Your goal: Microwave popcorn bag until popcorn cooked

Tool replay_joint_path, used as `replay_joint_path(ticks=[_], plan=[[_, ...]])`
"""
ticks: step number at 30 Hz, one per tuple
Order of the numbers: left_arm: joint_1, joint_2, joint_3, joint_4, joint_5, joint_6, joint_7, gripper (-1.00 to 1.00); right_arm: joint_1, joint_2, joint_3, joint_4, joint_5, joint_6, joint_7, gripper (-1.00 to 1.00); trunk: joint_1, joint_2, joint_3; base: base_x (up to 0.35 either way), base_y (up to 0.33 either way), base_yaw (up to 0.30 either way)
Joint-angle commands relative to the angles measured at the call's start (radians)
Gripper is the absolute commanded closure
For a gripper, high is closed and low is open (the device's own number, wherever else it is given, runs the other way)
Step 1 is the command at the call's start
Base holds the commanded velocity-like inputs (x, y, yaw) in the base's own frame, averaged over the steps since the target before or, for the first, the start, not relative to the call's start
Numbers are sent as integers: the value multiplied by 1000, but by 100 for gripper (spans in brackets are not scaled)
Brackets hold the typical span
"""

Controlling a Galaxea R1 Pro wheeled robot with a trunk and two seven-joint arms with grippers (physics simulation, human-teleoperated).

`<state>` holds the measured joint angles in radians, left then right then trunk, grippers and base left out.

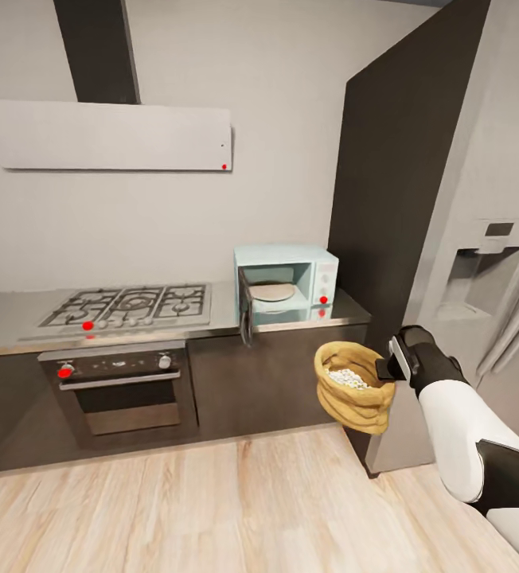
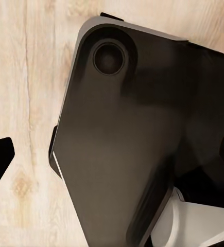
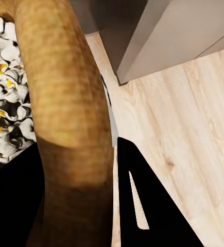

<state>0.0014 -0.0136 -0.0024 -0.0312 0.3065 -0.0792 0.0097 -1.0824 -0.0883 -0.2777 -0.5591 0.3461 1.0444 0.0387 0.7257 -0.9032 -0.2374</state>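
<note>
The wrinkled tan-yellow popcorn bag (image 1: 353, 385) is clamped by its rolled rim in the right gripper (image 1: 388, 366), with the open mint-blue microwave (image 1: 286, 284) sat up and leftward; the left gripper's state can't be told.

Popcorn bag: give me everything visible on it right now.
The squat tan-yellow popcorn bag, a wrinkled cloth-like sack with a thick rolled rim, hangs in the air above the light wood plank floor, in front of the dark cabinet fronts and below the open mint-blue microwave. It is roughly upright, mouth open, showing a pale heap of white-cream popcorn inside. The right tool grips its rim; the right wrist view shows yellow flecks on the popcorn.
</note>
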Motion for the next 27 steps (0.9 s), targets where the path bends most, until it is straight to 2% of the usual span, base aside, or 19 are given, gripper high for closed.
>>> replay_joint_path(ticks=[1, 15, 27], plan=[[0, 0, -1, -1, 5, -2, 1, -100, -1, 1, -3, -1, 5, 3, 4, 100, 0, -1, -1, 76, -280, 21], [0, 1, 7, -1, 9, -4, 1, -100, -1, 3, -2, -1, 1, 3, 4, 100, 0, -1, -1, 70, -269, 252], [0, 1, 7, -1, 10, -4, 1, -100, -1, 11, -1, 0, -1, 3, 4, 100, 0, -1, -1, 4, -21, 270]])
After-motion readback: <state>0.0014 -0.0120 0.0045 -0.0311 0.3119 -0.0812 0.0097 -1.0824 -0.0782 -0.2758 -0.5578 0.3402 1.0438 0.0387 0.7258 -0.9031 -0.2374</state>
